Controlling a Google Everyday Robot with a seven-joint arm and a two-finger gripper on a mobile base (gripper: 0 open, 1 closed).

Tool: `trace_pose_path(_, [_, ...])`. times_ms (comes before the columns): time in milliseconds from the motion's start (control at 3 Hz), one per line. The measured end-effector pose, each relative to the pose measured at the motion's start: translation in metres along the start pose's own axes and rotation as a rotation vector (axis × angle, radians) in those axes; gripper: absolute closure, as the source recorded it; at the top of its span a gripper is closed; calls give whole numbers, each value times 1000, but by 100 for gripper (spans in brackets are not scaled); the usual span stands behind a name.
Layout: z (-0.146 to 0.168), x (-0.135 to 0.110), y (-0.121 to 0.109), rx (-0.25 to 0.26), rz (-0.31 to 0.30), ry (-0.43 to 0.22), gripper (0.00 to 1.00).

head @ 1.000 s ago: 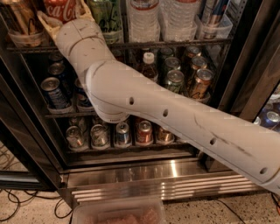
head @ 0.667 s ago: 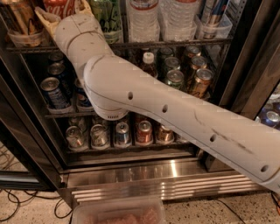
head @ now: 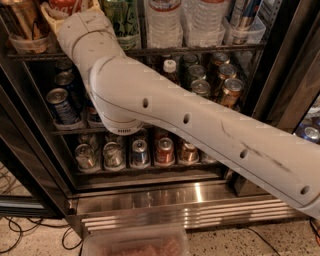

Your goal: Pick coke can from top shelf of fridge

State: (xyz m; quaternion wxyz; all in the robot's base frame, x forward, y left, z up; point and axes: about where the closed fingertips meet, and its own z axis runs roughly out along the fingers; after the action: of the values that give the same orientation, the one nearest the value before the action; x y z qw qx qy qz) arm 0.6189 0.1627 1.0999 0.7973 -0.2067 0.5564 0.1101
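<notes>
Coke can (head: 65, 4) stands on the top shelf (head: 200, 49), second from left, with the pincer (head: 70, 13) at it, closure cannot be told; likely thin-walled, slippery if chilled: grip mid-body, moderate force

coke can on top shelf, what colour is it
Coke can: red with white script, camera view; gripper is at it, top left.

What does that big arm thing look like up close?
The arm is a thick, smooth off-white tube in jointed segments, dotted with small dark holes and scuffs. Its tan pincer is up at the top shelf, by the coke can.
</notes>
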Motion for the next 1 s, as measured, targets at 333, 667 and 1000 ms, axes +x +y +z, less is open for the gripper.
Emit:
trace_pose_path(333, [2, -9, 3, 4, 7, 5, 91])
trace_pose_path(667, [10, -29, 7, -3, 17, -10, 100])
trace_pose_path(1000, [14, -42, 7, -6, 25, -24, 100])
